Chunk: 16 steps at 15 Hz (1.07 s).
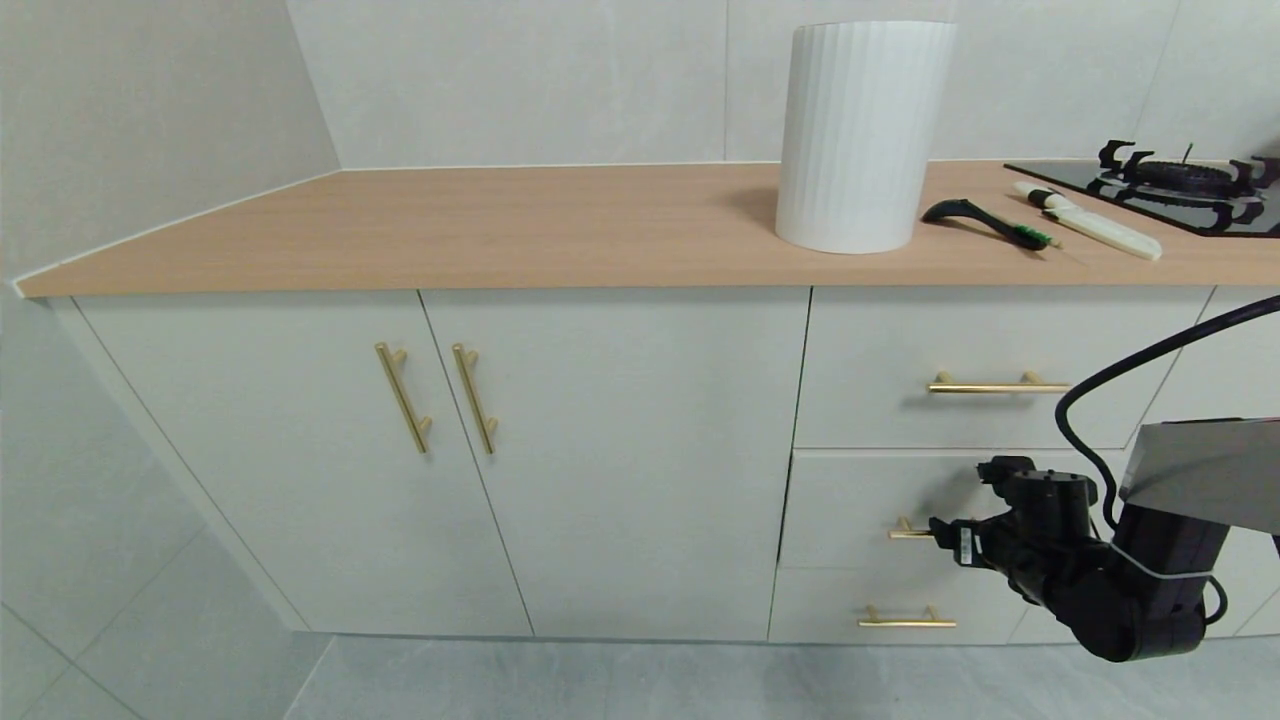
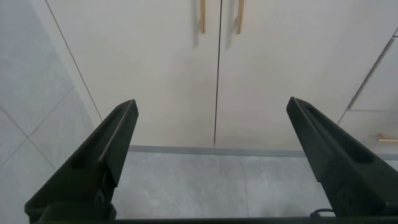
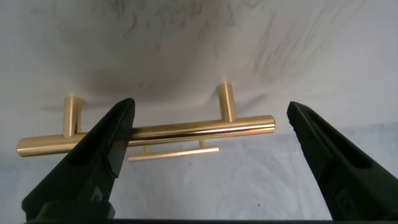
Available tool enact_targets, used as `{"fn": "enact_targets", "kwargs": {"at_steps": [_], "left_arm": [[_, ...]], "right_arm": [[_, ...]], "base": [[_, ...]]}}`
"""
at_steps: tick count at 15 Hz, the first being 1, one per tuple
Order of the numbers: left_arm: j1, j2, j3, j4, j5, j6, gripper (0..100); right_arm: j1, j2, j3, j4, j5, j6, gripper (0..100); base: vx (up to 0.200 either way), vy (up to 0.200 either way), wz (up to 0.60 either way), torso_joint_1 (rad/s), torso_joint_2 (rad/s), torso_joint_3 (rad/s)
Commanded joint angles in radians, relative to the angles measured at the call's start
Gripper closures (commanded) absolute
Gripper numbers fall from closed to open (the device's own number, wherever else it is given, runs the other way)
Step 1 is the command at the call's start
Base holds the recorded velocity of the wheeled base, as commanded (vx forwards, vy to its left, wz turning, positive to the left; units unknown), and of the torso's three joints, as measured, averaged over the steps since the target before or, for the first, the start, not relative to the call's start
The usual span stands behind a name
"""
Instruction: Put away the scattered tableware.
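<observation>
Right gripper (image 3: 210, 118): jaws spread wide, nothing held, in front of the brass middle drawer handle (image 3: 149, 134) without touching it. In the head view it sits low at the drawer stack, the lower tip at about the bar's middle. Left gripper (image 2: 211, 102) is likewise spread and empty, hanging low and facing the foot of the double cabinet doors (image 2: 217, 74).

Tableware: a white knife (image 1: 1090, 225) and a black-handled utensil (image 1: 985, 220) lie on the counter (image 1: 500, 225), between the white ribbed canister (image 1: 860, 135) and the hob (image 1: 1170, 185). Both are well above the right gripper.

Step in hand, by my reading: open the middle drawer so the pieces can be stowed. To do it well:
- Ease in until the bar sits deep between the fingers.
- Take the bar between its two posts, not out at the free end.
- Close firmly, then draw straight back along the drawer's run. An off-centre or slanted pull could rack the drawer or let the fingers slide along the bar.

Edges and room:
- The bar stands only a little off the drawer front (image 1: 850, 500), so the fingertips may butt the panel.
- The bottom drawer handle (image 1: 905, 622) is close below and the top drawer handle (image 1: 998, 385) is above.
- The counter lip overhangs the stack.
- The floor in front looks open for the pull — the left arm is well apart.
</observation>
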Motion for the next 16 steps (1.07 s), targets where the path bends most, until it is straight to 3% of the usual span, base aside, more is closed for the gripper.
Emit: {"fn": "enact_targets", "kwargs": {"at_steps": [1, 6, 8, 10, 11, 14, 16], "left_arm": [[0.0, 0.001, 0.0, 0.0, 0.0, 0.0, 0], [0.0, 0.001, 0.0, 0.0, 0.0, 0.0, 0], [0.0, 0.001, 0.0, 0.0, 0.0, 0.0, 0], [0.0, 0.001, 0.0, 0.0, 0.0, 0.0, 0], [0.0, 0.001, 0.0, 0.0, 0.0, 0.0, 0], [0.0, 0.001, 0.0, 0.0, 0.0, 0.0, 0], [0.0, 0.001, 0.0, 0.0, 0.0, 0.0, 0]], "right_arm": [[0.0, -0.019, 0.033, 0.007, 0.0, -0.015, 0], [-0.003, -0.266, 0.174, 0.076, 0.059, -0.05, 0], [0.006, -0.589, 0.171, 0.394, 0.149, -0.055, 0], [0.008, -0.811, 0.076, 0.713, 0.218, -0.04, 0], [0.008, -0.859, 0.042, 0.788, 0.223, -0.021, 0], [0.014, -0.814, 0.008, 0.792, 0.223, 0.014, 0], [0.022, -0.733, 0.007, 0.714, 0.221, 0.054, 0]], "base": [[0.0, 0.0, 0.0, 0.0, 0.0, 0.0], [0.0, 0.0, 0.0, 0.0, 0.0, 0.0], [0.0, 0.0, 0.0, 0.0, 0.0, 0.0], [0.0, 0.0, 0.0, 0.0, 0.0, 0.0], [0.0, 0.0, 0.0, 0.0, 0.0, 0.0], [0.0, 0.0, 0.0, 0.0, 0.0, 0.0], [0.0, 0.0, 0.0, 0.0, 0.0, 0.0]]}}
